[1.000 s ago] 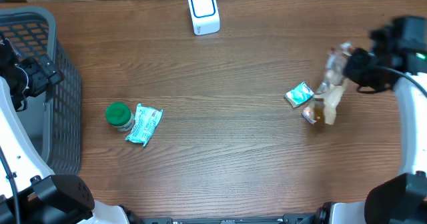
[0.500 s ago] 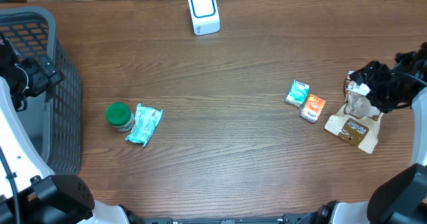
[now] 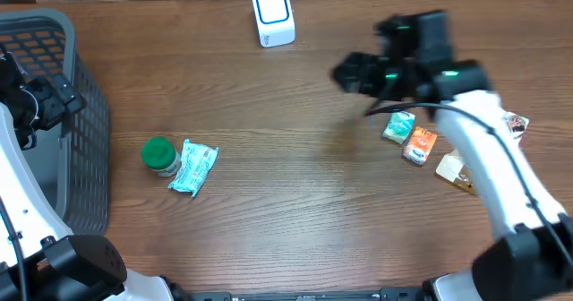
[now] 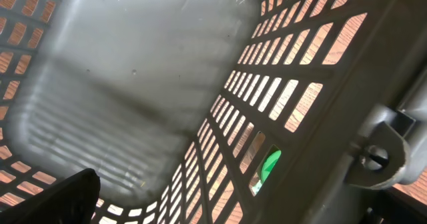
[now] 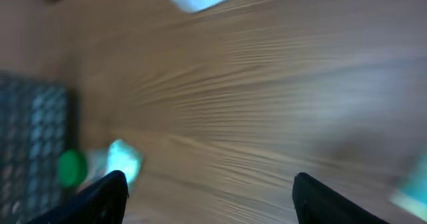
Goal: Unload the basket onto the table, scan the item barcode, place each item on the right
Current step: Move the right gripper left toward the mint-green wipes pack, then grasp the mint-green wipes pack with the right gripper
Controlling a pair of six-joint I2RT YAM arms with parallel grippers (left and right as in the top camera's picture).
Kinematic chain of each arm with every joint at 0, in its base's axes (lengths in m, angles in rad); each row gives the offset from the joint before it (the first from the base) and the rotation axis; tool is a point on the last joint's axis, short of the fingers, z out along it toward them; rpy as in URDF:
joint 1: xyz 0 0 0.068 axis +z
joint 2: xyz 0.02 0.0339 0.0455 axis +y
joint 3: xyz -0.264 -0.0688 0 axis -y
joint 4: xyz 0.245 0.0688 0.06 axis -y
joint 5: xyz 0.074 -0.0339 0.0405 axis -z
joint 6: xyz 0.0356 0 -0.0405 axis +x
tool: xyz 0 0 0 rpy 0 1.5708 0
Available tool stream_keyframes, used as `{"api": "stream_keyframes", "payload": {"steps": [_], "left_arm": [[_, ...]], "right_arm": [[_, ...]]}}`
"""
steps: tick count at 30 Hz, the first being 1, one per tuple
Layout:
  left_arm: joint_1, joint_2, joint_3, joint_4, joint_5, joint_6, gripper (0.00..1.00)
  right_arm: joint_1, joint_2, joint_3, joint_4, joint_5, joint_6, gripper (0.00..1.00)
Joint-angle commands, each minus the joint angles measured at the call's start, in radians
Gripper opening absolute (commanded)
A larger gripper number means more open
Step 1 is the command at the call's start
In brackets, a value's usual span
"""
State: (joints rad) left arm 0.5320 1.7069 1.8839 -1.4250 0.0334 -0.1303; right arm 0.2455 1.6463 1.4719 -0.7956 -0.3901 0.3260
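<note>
Nearest us in the overhead view, the brown pouch (image 3: pixel 453 170) lies on the table (image 3: pixel 295 220) at the right, half hidden under the right arm (image 3: pixel 491 162). Just beyond it lie the orange packet (image 3: pixel 419 144) and the small teal packet (image 3: pixel 400 124), the two touching or nearly so. On the left side the green-lidded jar (image 3: pixel 159 155) stands with the long teal packet (image 3: pixel 194 165) against it. None of these items is in a gripper.

The wrist cameras show us the fingers. The right gripper (image 5: pixel 217 197) hangs above bare wood with its two tips spread wide and nothing between them. Its picture is smeared, yet we make out the jar's lid, the long packet and a corner of the basket (image 3: pixel 63 77).

The left gripper (image 3: pixel 55 99) hangs over the basket. Its own camera looks into the grey mesh tub, one dark finger (image 4: pixel 67 197) low in the frame, the jaws spread and holding nothing. A green spot shows through the slats. We cannot tell what it is.

Farthest off, the white scanner (image 3: pixel 272 14) stands at the table's far edge, well apart from every item.

As for writing, the scanner's face carries a blue rounded outline. The pouch has a label, but its print is too small for us to read. The packets' print is too small as well.
</note>
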Motion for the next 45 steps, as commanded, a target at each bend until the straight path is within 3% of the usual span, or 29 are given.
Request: {"api": "stream_keyframes", "payload": {"steps": [1, 13, 20, 29, 33, 39, 45], "left_arm": [[0.004, 0.008, -0.002, 0.000, -0.010, 0.007, 1.00], [0.004, 0.008, -0.002, 0.000, -0.010, 0.007, 1.00], [0.004, 0.008, -0.002, 0.000, -0.010, 0.007, 1.00], [0.004, 0.008, -0.002, 0.000, -0.010, 0.007, 0.99], [0.004, 0.008, -0.002, 0.000, -0.010, 0.007, 1.00], [0.004, 0.008, -0.002, 0.000, -0.010, 0.007, 1.00], [0.004, 0.008, -0.002, 0.000, -0.010, 0.007, 1.00]], "right_arm": [[0.151, 0.122, 0.014, 0.093, -0.005, 0.115, 0.80], [0.484, 0.434, 0.014, 0.399, 0.001, 0.116, 0.79], [0.587, 0.464, 0.014, 0.433, 0.149, 0.177, 0.69], [0.697, 0.534, 0.014, 0.552, 0.226, 0.254, 0.68], [0.734, 0.541, 0.014, 0.616, 0.286, 0.236, 0.69], [0.774, 0.541, 0.014, 0.681, 0.403, 0.076, 0.68], [0.774, 0.555, 0.014, 0.709, 0.389, 0.031, 0.56]]}}
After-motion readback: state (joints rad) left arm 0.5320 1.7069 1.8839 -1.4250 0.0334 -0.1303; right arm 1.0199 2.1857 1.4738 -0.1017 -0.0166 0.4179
